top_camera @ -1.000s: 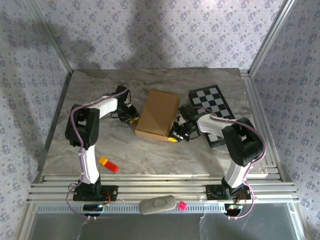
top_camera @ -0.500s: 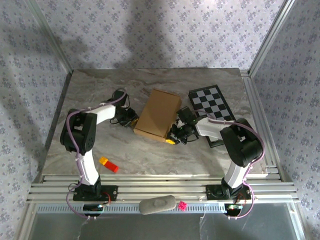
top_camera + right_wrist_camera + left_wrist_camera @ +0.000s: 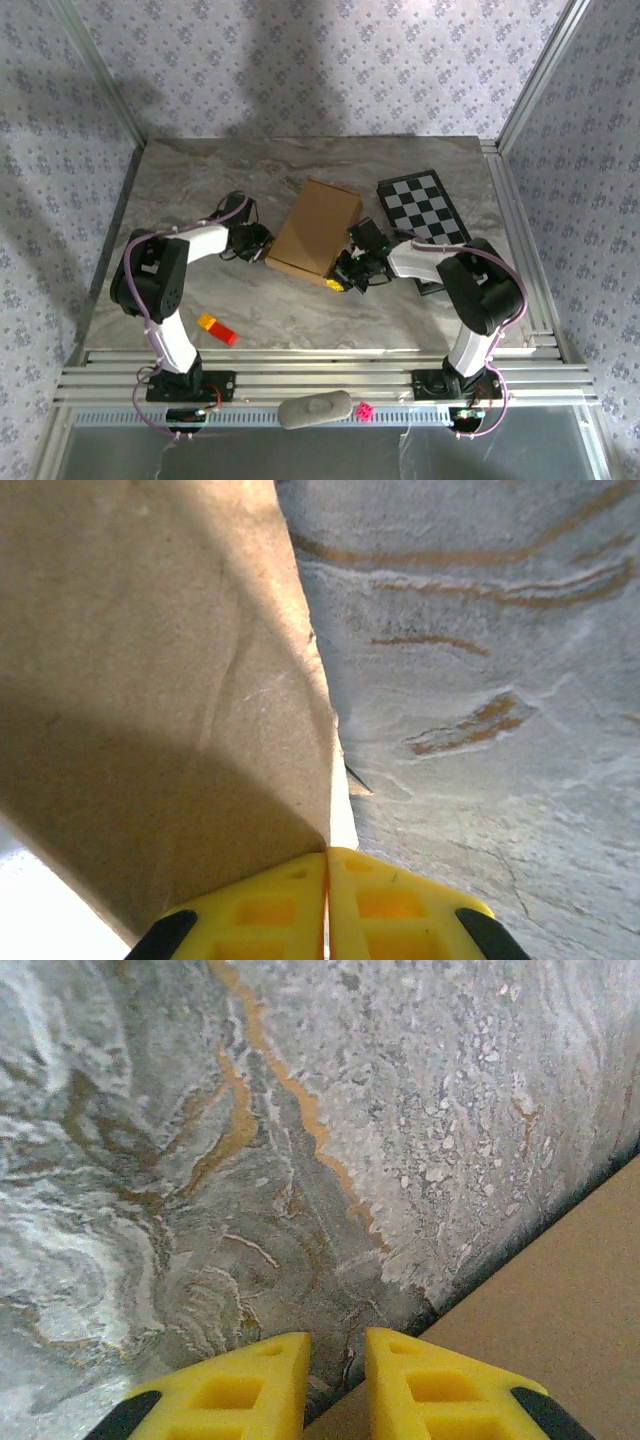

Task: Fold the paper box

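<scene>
Two grippers flank the paper box (image 3: 316, 228), which lies flat with its long axis running away from the arm bases, tilted slightly right. Left gripper (image 3: 337, 1345): beside the box's left long edge near its near corner, fingers a narrow gap apart, holding nothing. Right gripper (image 3: 327, 855): at the box's near right corner, fingers pressed together, card edge meeting their seam; pinch unconfirmed. Right arm judged better placed.

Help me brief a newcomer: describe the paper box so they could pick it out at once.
On the grey marble table, look at the centre, between the left gripper and right gripper. The paper box lies there: a plain brown, unmarked cardboard rectangle, unlike the black-and-white checkered board to its right.
</scene>
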`<act>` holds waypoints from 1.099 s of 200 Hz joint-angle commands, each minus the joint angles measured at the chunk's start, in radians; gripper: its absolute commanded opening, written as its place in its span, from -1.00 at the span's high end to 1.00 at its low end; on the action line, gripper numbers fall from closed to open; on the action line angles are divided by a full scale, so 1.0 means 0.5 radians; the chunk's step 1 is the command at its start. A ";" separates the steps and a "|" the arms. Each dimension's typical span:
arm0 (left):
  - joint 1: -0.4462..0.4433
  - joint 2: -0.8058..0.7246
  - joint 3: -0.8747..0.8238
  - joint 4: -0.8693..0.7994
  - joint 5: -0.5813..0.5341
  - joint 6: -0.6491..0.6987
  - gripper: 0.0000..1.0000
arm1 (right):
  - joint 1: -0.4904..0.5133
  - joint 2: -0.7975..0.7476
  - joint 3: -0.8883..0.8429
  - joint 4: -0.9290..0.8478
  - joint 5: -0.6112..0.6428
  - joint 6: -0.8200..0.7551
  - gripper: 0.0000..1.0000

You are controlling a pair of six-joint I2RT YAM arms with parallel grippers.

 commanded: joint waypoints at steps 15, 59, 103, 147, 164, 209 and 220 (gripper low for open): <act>-0.115 -0.035 -0.125 -0.116 0.072 -0.140 0.55 | 0.038 0.074 -0.007 0.451 -0.004 0.250 0.79; -0.163 -0.077 -0.246 0.013 0.064 -0.297 0.55 | 0.082 0.116 0.003 0.624 -0.017 0.442 0.80; -0.204 -0.085 -0.275 0.061 0.067 -0.351 0.55 | 0.107 0.203 -0.020 0.816 -0.048 0.630 0.79; -0.181 -0.169 -0.297 -0.043 0.009 -0.297 0.54 | 0.105 0.215 0.000 0.734 -0.066 0.657 0.79; -0.120 -0.207 -0.284 -0.164 -0.034 -0.181 0.54 | 0.085 0.098 0.040 0.345 0.000 0.457 0.79; 0.063 -0.255 -0.144 -0.426 -0.112 0.126 0.40 | -0.037 -0.246 0.261 -0.676 0.304 -0.206 0.79; 0.083 -0.264 -0.091 -0.462 -0.128 0.165 0.35 | -0.112 -0.267 0.337 -0.823 0.347 -0.362 0.79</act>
